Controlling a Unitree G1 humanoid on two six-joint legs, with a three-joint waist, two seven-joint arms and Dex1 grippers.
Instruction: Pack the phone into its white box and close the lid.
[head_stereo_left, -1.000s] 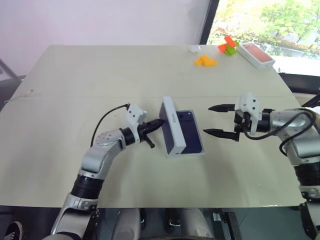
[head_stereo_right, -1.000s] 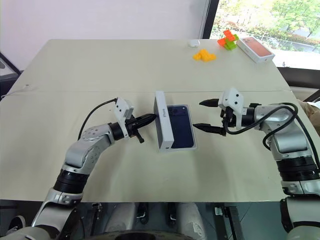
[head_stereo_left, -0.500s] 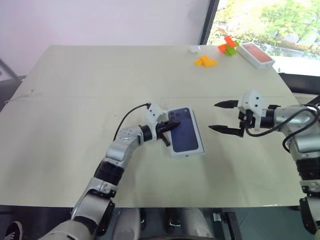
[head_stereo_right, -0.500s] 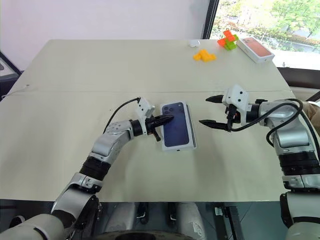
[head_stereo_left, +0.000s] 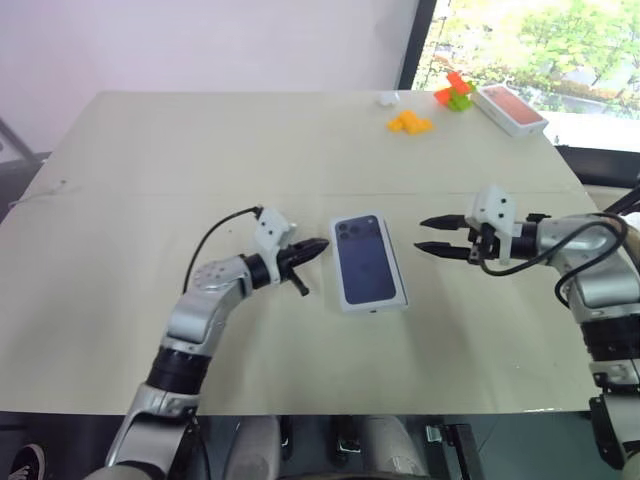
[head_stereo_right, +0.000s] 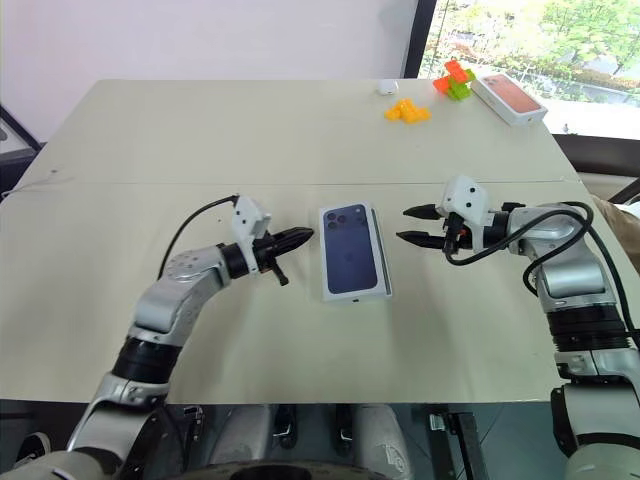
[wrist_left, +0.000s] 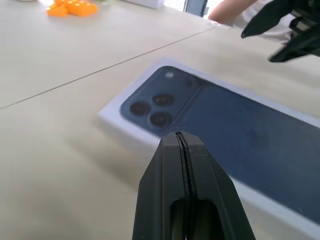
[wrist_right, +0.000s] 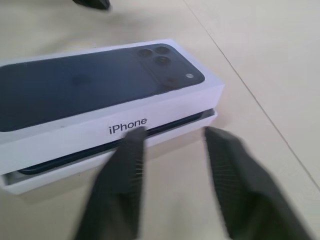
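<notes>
Flanking the lid: both hands; orange blocks far behind.

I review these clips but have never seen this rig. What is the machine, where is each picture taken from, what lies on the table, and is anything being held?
It is a humanoid robot with two arms. Two pictures come from its head, one from each wrist. On the table the lid lies flat on the white box, not fully down. The left gripper is shut and empty beside it. The right gripper, fingers apart, holds nothing. Far off lie orange blocks, an orange-and-green toy and an orange-topped box.
</notes>
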